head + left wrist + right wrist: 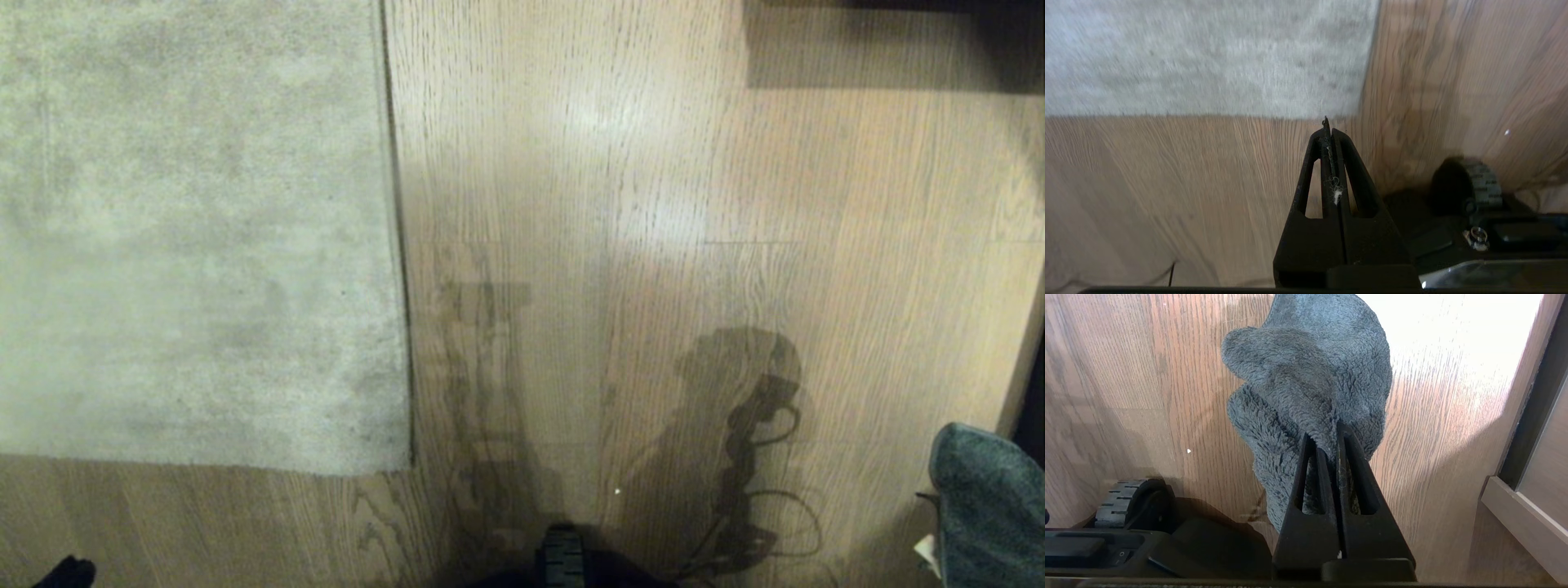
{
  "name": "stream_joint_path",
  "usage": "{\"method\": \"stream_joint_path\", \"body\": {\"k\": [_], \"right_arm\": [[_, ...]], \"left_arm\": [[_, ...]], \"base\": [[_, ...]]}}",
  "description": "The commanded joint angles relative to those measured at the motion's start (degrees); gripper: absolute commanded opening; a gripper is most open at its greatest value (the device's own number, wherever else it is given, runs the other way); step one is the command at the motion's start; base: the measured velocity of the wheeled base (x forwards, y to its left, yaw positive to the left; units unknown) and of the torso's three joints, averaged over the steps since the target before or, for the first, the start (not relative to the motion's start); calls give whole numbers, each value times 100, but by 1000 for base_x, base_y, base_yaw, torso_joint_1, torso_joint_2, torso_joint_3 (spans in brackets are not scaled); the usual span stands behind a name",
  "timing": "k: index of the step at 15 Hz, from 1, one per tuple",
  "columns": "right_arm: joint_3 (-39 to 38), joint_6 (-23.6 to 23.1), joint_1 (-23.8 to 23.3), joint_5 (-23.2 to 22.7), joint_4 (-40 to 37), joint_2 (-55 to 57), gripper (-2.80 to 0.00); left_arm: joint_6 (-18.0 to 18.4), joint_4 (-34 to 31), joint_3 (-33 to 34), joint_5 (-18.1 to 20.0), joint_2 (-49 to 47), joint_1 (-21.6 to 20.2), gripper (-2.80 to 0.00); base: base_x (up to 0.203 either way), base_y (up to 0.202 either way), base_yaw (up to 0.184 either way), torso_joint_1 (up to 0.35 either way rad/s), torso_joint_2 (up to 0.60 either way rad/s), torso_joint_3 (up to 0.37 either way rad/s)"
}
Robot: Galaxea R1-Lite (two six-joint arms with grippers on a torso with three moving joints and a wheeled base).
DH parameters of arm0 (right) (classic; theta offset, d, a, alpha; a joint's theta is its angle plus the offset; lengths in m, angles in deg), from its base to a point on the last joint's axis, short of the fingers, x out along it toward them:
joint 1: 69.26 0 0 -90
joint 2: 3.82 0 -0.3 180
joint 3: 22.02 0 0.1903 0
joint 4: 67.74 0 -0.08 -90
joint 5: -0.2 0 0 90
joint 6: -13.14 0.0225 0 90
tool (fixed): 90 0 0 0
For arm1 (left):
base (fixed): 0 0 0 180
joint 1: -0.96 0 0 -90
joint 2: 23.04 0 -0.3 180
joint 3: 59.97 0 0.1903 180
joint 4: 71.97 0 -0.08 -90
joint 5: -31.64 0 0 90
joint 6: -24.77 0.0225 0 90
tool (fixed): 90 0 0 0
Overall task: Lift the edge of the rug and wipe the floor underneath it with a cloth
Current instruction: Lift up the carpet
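Looking barely started: right gripper (1333, 435) clamped on the cloth (1310, 375), left gripper (1329, 130) pinched together empty, rug edge (396, 245) flat on the unwiped floor (653, 204).

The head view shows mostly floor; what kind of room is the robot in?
Probably a living room or bedroom in a home. A pale short-pile rug lies flat on an oak-grain plank floor, and a skirting board runs along a wall or furniture.

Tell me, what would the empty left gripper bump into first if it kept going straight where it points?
Probably the corner of the pale grey-beige rug, lying just past the left gripper tips over light brown wooden floor; depth is unclear.
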Motion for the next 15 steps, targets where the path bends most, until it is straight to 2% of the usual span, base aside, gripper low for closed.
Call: {"method": "stream_joint_path", "body": {"k": [1, 9, 13, 15], "right_arm": [[0, -4, 0, 1, 5, 2, -280], [0, -4, 0, 1, 5, 7, -280], [0, -4, 0, 1, 5, 2, -280], [0, -4, 0, 1, 5, 2, -280]], "left_arm": [[4, 5, -32, 14, -577, 4, -280], [4, 10, -205, 257, -1697, 29, -280], [13, 133, -520, 279, -2611, 321, -280], [26, 470, -536, 263, -2963, 531, -280]], "base": [[0, 0, 0, 0, 0, 0], [0, 0, 0, 0, 0, 0], [0, 0, 0, 0, 0, 0], [0, 0, 0, 0, 0, 0]]}}
